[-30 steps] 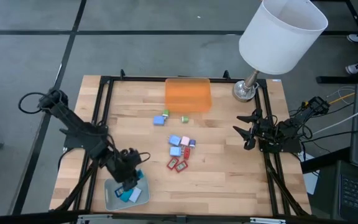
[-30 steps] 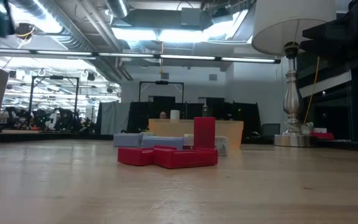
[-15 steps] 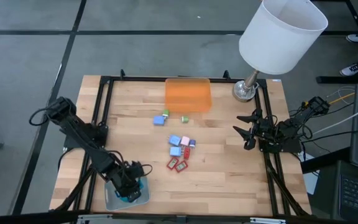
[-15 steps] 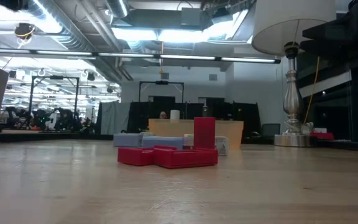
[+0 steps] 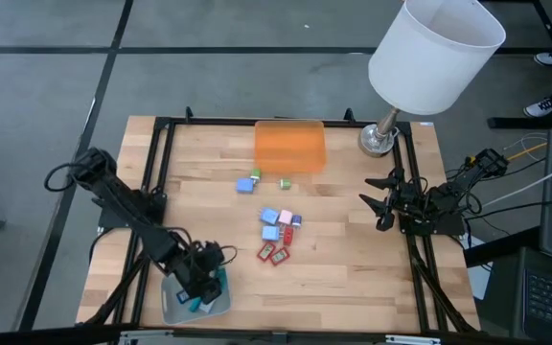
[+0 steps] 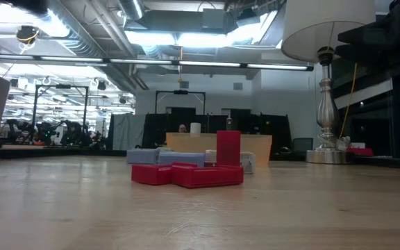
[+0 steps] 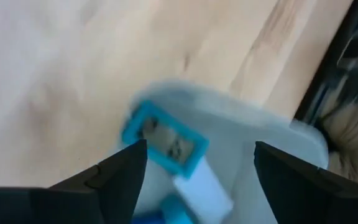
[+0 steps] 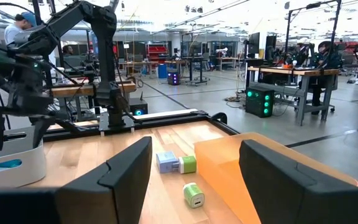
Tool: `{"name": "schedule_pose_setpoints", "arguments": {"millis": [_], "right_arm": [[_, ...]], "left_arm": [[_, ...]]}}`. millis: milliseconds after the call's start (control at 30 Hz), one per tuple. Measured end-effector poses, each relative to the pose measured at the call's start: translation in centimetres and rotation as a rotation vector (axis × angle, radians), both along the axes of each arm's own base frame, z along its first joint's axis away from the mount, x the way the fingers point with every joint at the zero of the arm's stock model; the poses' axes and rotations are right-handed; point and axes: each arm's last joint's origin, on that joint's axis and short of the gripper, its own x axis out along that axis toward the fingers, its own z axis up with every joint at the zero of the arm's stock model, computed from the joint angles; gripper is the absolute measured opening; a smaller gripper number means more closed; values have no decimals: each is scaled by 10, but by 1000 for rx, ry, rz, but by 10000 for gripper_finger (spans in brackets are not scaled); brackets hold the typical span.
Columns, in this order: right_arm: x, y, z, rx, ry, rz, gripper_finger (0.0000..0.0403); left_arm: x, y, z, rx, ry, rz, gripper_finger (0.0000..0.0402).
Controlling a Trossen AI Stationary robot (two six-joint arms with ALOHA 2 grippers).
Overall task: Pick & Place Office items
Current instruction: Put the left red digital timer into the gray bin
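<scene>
**Left arm over the grey tray, fingers parted**

Since the earlier view, the left gripper [image 5: 202,287] has drawn back slightly toward the table's middle while staying over the pale grey tray [image 5: 172,309] at the near left corner. Its fingers [image 7: 114,180] now stand spread, with nothing between them. Below them in the tray lie a blue framed flat piece [image 7: 164,144], a pale block [image 7: 201,193] touching it, and a further blue piece [image 7: 166,208] at the picture's edge.

Remaining office items sit on the wooden table [image 5: 353,259]: a cluster of blue, pink and purple blocks [image 5: 278,222] with two red flat pieces [image 5: 273,254] just beside it, and a blue and green group [image 5: 252,181] near the orange tray [image 5: 289,146].

Right gripper [image 5: 379,203] waits at the table's right edge, fingers apart, holding nothing. A lamp [image 5: 429,57] stands at the far right corner.
</scene>
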Motion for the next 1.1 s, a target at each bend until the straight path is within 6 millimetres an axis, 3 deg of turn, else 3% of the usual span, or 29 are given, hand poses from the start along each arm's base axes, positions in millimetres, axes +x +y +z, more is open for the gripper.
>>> {"name": "schedule_pose_setpoints", "arguments": {"millis": [267,433,767,1100], "right_arm": [[0,0,0,1,-1,2,241],[0,0,0,1,-1,2,241],[0,0,0,-4,1,-1,241],[0,0,0,-4,1,-1,241]], "left_arm": [[17,35,28,50,-138,52,288],[31,62,28,30,-111,172,288],[54,92,3,116,9,156,288],[79,93,-37,106,149,231,288]]}}
